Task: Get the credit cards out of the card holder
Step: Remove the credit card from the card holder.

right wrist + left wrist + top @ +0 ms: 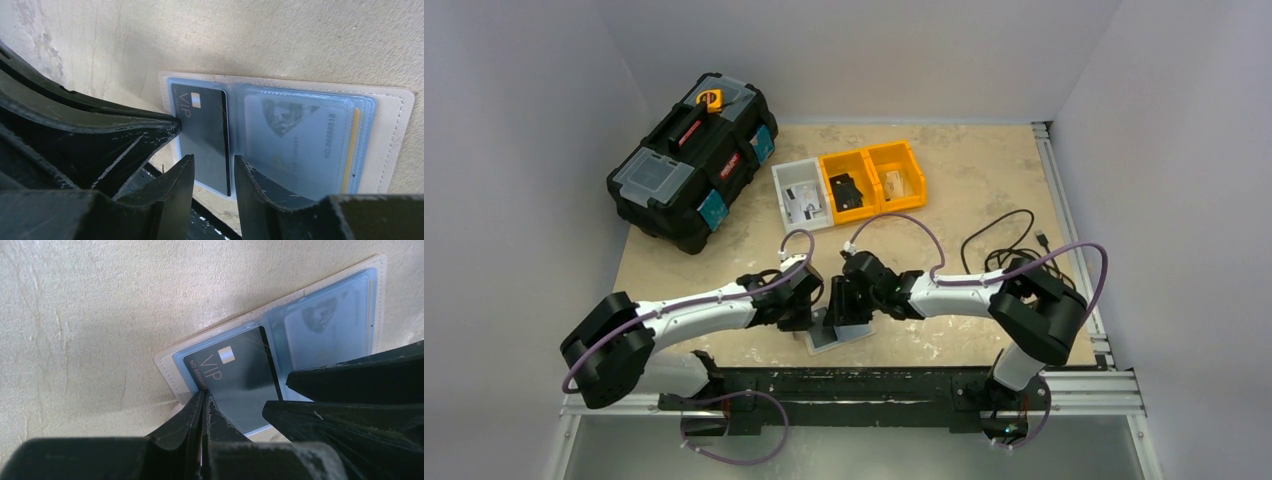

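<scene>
The card holder lies opened flat near the table's front edge, its pale stitched rim framing clear bluish pockets. A dark "VIP" credit card sits in one pocket and a pale credit card in the other, with a yellow card edge behind it. My left gripper is shut, its tips pinching the holder's edge beside the dark card. My right gripper is open; its fingers stand apart over the holder's middle fold by the dark card's edge, nothing between them. Its fingers also show in the left wrist view.
A black toolbox stands at the back left. A grey bin and two yellow bins hold small parts at the back. A black cable lies coiled to the right. The metal rail runs just in front of the holder.
</scene>
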`<state>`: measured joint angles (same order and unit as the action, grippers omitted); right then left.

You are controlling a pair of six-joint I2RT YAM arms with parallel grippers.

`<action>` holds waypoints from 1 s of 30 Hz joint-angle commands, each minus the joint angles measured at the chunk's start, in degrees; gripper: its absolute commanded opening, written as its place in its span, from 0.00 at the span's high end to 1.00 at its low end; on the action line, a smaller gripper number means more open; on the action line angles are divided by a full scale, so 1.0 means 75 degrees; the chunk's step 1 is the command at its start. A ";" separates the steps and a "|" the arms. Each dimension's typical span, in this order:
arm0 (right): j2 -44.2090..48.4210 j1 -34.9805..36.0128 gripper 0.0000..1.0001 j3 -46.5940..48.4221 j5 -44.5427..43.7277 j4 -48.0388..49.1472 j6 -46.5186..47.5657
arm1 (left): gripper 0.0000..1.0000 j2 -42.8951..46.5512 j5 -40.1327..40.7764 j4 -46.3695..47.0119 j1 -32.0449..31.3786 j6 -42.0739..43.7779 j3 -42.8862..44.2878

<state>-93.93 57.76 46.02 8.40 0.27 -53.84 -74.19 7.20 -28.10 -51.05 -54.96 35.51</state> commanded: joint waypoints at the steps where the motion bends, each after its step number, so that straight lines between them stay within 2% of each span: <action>1: -0.0070 -0.0138 0.64 -0.0274 0.0386 0.0588 0.0085 | 1.00 -0.0212 -0.0018 0.0339 0.0033 -0.0113 -0.0094; 18: -0.0365 -0.0702 0.64 -0.1335 0.1736 0.2621 -0.0535 | 1.00 -0.0877 -0.0370 0.0714 0.0024 -0.0159 0.0106; 24: -0.0312 -0.1178 0.64 -0.2151 0.2542 0.4350 -0.1054 | 1.00 -0.0909 -0.0266 0.0538 0.0042 -0.0311 -0.0080; 30: -0.0794 -0.1398 0.68 -0.2817 0.3166 0.6574 -0.2059 | 1.00 -0.0950 -0.0281 0.0513 0.0044 -0.0359 -0.0146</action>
<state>-97.32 48.18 27.77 27.94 35.81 -63.37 -78.41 5.32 -24.40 -50.65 -56.47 37.23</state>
